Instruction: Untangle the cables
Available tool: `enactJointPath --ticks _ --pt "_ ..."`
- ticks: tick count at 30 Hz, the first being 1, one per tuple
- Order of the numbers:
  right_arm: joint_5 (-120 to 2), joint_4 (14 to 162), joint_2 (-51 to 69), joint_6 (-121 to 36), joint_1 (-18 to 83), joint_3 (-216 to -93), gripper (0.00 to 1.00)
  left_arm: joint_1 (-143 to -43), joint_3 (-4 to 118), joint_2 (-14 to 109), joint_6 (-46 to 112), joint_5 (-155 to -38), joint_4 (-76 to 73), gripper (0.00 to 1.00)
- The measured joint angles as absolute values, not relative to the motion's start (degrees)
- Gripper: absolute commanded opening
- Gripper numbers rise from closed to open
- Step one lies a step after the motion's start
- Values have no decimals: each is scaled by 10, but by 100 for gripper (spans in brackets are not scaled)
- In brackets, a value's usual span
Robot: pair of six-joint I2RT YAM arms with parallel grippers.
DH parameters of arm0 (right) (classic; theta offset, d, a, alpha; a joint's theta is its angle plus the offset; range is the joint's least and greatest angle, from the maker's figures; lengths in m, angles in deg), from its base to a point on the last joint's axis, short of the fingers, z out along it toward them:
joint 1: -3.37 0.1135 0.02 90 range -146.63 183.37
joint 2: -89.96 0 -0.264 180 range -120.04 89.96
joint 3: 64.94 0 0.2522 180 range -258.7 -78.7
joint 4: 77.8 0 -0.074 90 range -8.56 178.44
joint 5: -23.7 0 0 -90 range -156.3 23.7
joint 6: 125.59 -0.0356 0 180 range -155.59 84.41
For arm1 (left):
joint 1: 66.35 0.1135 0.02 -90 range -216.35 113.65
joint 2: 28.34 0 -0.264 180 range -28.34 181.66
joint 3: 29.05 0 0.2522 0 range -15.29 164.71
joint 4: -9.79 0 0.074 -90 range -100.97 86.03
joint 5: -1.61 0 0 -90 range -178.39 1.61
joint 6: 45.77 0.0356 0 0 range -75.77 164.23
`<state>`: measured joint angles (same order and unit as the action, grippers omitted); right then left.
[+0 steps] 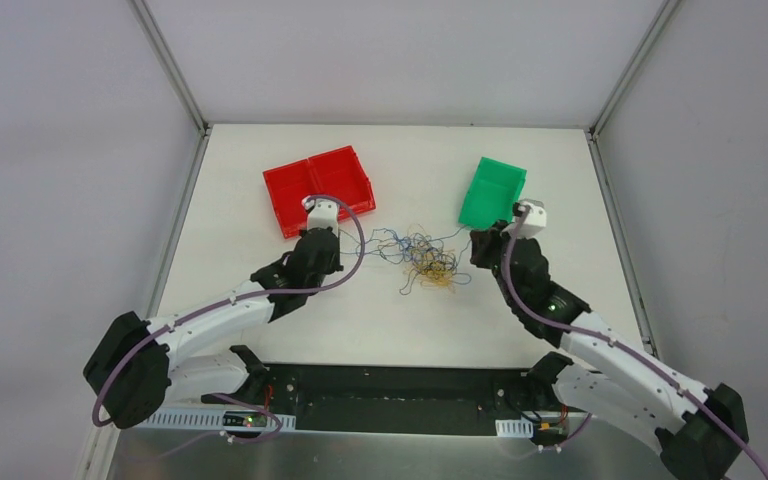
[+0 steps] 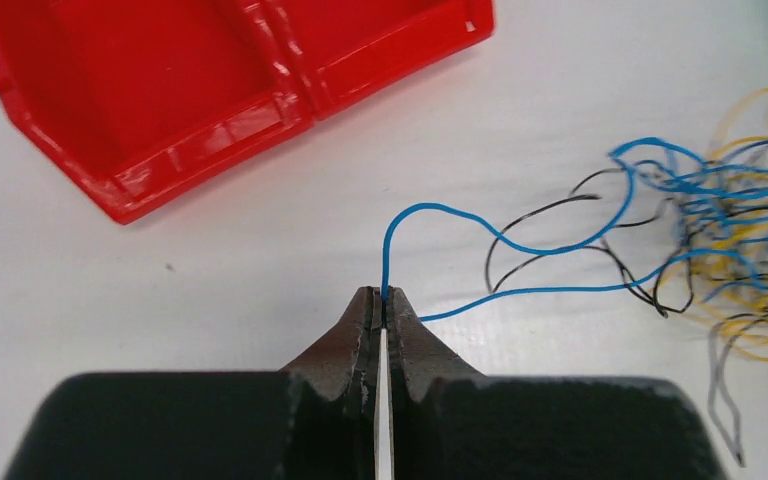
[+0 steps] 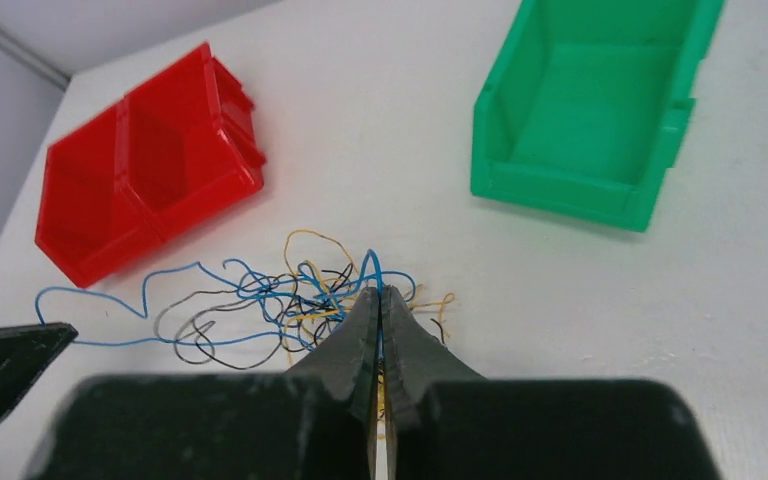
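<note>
- A white table (image 1: pixel 260 330) sits inside pale grey walls, with both arm bases at its near edge.
- The left gripper (image 2: pixel 384 298) is pinched tight on a blue strand (image 2: pixel 430 206) — it loops up from the tips and trails right into the heap.
- The right gripper (image 3: pixel 380 298) is clamped on a strand at the right side of the cables (image 3: pixel 290 295), a blue loop arching out of its tips.
- The cables lie tangled mid-table between the two grippers — blue, black, yellow and orange.
- Beyond them are a red double bin (image 1: pixel 335 180) on the left and a green bin (image 1: pixel 493 190) on the right.
</note>
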<state>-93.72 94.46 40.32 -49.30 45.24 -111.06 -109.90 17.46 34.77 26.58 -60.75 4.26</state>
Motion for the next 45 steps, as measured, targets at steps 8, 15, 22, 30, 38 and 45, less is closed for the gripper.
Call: enactJointPath --ticks 8,15,22,30,38,45 --pt "-1074 923 595 -546 444 -1031 0 -1095 194 388 251 -531 -5 0" --pt "-1082 918 620 -553 442 -1024 0 -1082 194 367 240 -538 -13 0" --pt "-1021 912 572 -551 442 -1026 72 -1082 153 266 246 -613 32 0" --pt "-868 928 455 -514 443 -1062 71 -1082 101 210 278 -800 130 0" --pt "-765 983 364 -455 491 -1074 72 -1083 100 198 286 -997 193 0" --pt "-743 1020 289 -408 523 -1095 72 -1084 100 175 276 -1103 221 0"
